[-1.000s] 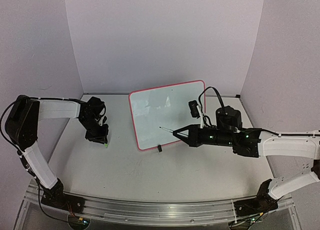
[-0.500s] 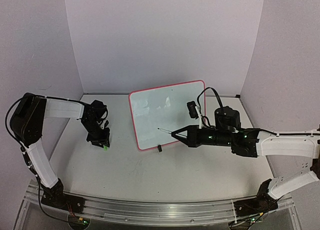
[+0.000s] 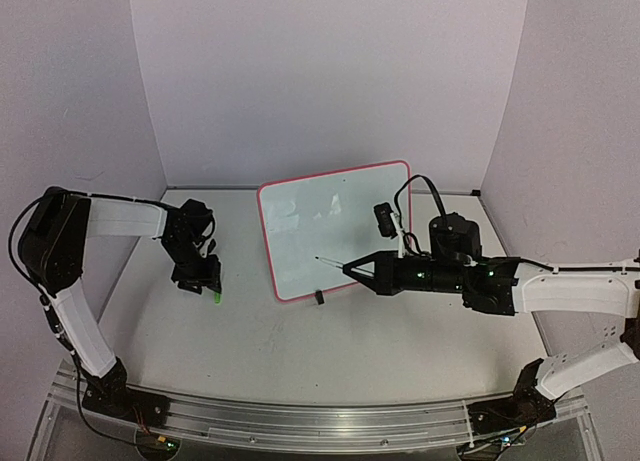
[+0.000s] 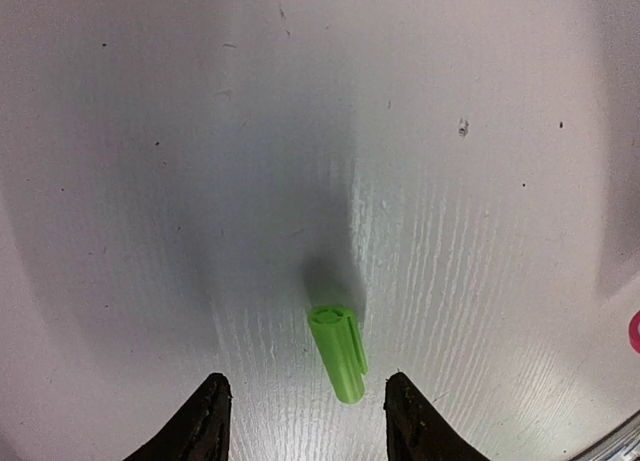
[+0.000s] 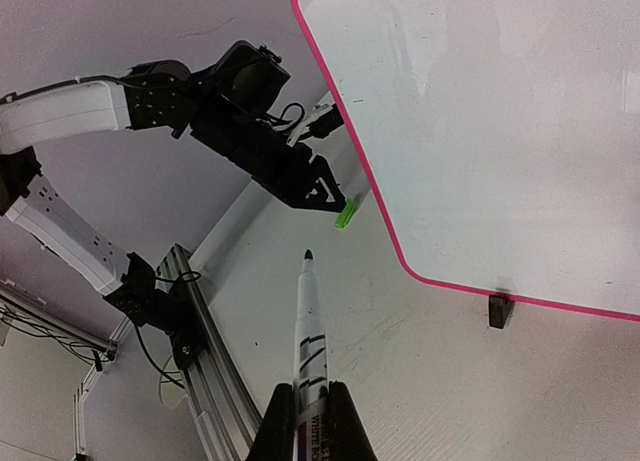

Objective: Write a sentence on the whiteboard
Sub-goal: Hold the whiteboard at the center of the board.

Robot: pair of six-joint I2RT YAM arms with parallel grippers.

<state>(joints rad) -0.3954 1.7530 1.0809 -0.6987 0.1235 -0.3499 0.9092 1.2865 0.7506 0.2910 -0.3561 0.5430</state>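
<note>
None of the sentence marked the pink-rimmed white whiteboard [image 3: 330, 221]; right gripper [image 3: 350, 267] clamped an uncapped white marker [image 5: 308, 331], left gripper [image 3: 200, 281] gaped empty over a lime-green plastic cap [image 4: 338, 353].

Plain lavender walls [image 3: 320, 71] enclose a scuffed white table [image 3: 280, 351].

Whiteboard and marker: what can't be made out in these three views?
- Whiteboard: the right wrist view cuts it off at the top and right edges; glare in the top external view could hide faint strokes.
- Marker label: print too small to read in the right wrist view; the right gripper covers its rear.
- Clip foot: only one shows; any second is out of sight.
</note>
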